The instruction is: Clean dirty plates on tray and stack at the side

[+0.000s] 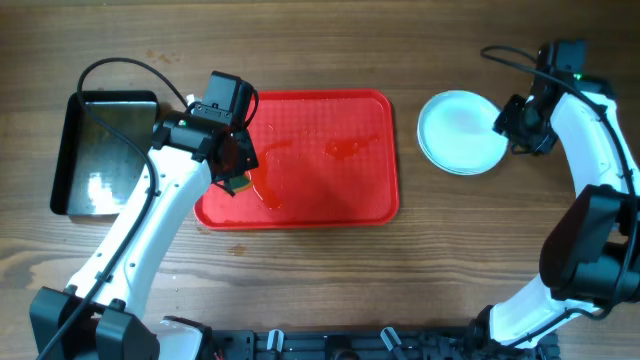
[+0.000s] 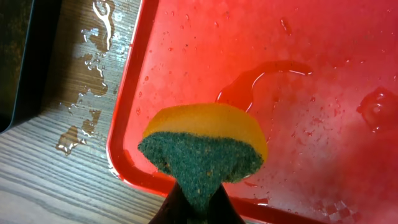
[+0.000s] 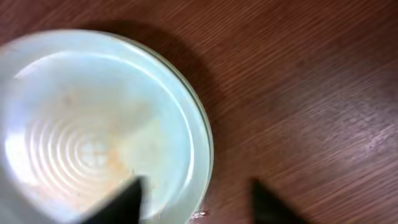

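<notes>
Tray [image 1: 330, 190] lies lengthwise left-right; left end effector [image 2: 196, 211] grips sponge [image 2: 205, 146]; right end effector [image 3: 196, 202] spread over plates [image 1: 458, 130].

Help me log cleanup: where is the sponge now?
The sponge is pinched in the left end effector, over the near-left corner of the red tray, beside the black pan.

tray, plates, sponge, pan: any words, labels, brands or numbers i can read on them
None: no text shows on the tray, the plates, the sponge or the pan. The right wrist view shows only raised rings in the top plate, no lettering.
</notes>
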Robot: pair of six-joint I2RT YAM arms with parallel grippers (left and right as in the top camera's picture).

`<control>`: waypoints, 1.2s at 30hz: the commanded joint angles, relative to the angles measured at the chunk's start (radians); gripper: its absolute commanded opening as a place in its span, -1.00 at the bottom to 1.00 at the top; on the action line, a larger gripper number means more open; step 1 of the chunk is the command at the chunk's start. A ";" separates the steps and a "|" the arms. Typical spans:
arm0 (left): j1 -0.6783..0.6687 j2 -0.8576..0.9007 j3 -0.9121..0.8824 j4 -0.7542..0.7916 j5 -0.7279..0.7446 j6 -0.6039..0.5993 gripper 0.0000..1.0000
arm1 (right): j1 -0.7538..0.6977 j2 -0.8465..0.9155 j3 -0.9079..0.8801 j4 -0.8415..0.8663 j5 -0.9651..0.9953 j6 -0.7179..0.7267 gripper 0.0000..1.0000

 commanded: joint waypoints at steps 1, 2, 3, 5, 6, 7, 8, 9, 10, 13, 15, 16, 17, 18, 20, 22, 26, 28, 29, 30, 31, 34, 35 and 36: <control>0.005 0.008 -0.005 0.008 0.009 -0.010 -0.92 | 0.003 -0.014 -0.008 0.008 -0.088 -0.026 0.99; 0.005 0.008 -0.005 0.008 0.009 -0.010 -0.92 | 0.003 -0.014 -0.008 0.010 -0.184 -0.047 0.99; 0.005 0.008 -0.005 0.012 0.009 -0.010 -0.92 | 0.006 -0.014 -0.008 0.012 -0.360 -0.059 0.99; 0.009 0.008 -0.005 0.052 0.008 -0.010 -0.92 | 0.034 -0.014 -0.008 0.008 -0.633 -0.054 0.99; 0.017 0.008 -0.005 0.067 0.008 -0.010 -0.92 | 0.055 -0.014 -0.008 0.001 -0.694 -0.043 0.99; 0.035 0.008 -0.005 0.084 0.008 -0.009 -0.92 | 0.093 -0.014 -0.008 -0.019 -0.726 -0.040 0.99; 0.084 0.008 -0.005 0.111 0.007 -0.005 -0.92 | 0.159 -0.014 -0.008 -0.045 -0.689 -0.046 0.99; 0.145 0.008 -0.005 0.142 0.005 -0.005 -0.92 | 0.223 -0.014 -0.009 -0.061 -0.626 -0.048 0.99; 0.204 0.008 -0.005 0.175 0.005 -0.005 -0.92 | 0.272 -0.014 -0.009 -0.068 -0.577 -0.048 0.99; 0.393 0.010 -0.005 0.317 0.005 -0.002 -0.92 | 0.465 -0.014 -0.009 -0.052 -0.466 0.011 0.99; 0.484 0.022 -0.005 0.415 0.005 -0.002 -0.89 | 0.572 -0.014 -0.009 -0.012 -0.455 0.044 0.99; 0.520 0.037 -0.005 0.463 0.005 0.014 -0.86 | 0.626 -0.014 -0.009 0.014 -0.454 0.069 0.99; 0.549 0.057 -0.005 0.504 0.005 0.034 -0.82 | 0.674 -0.014 -0.009 0.043 -0.454 0.103 0.99; 0.588 0.099 -0.005 0.556 0.005 0.084 -0.80 | 0.731 -0.014 -0.009 0.084 -0.453 0.139 0.99; 0.638 0.180 -0.005 0.595 0.005 0.134 -0.88 | 0.807 -0.014 -0.009 0.134 -0.425 0.187 0.99; 0.694 0.279 -0.005 0.618 0.006 0.134 -0.92 | 0.887 -0.014 -0.009 0.169 -0.337 0.245 1.00; 0.757 0.354 -0.005 0.626 0.081 0.134 -0.64 | 0.949 -0.014 -0.009 0.211 -0.295 0.248 0.99; 0.760 0.354 -0.005 0.625 0.121 0.134 -0.46 | 0.954 -0.014 -0.008 0.217 -0.296 0.268 0.99; 0.760 0.354 -0.005 0.618 0.137 0.135 -0.30 | 0.954 -0.014 -0.008 0.215 -0.303 0.278 1.00; 0.759 0.354 -0.005 0.609 0.139 0.135 -0.19 | 0.954 -0.016 -0.008 0.206 -0.312 0.292 0.99; 0.759 0.351 -0.005 0.600 0.139 0.148 -0.17 | 0.954 -0.023 -0.008 0.201 -0.329 0.291 0.99; 0.759 0.296 -0.004 0.562 0.151 0.171 -0.19 | 0.954 -0.096 -0.008 0.183 -0.332 0.286 1.00; 0.759 0.235 -0.004 0.559 0.240 0.171 -0.19 | 0.954 -0.171 -0.008 0.176 -0.331 0.271 0.99; 0.759 0.174 -0.004 0.573 0.366 0.171 -0.15 | 0.954 -0.235 -0.008 0.158 -0.322 0.264 0.99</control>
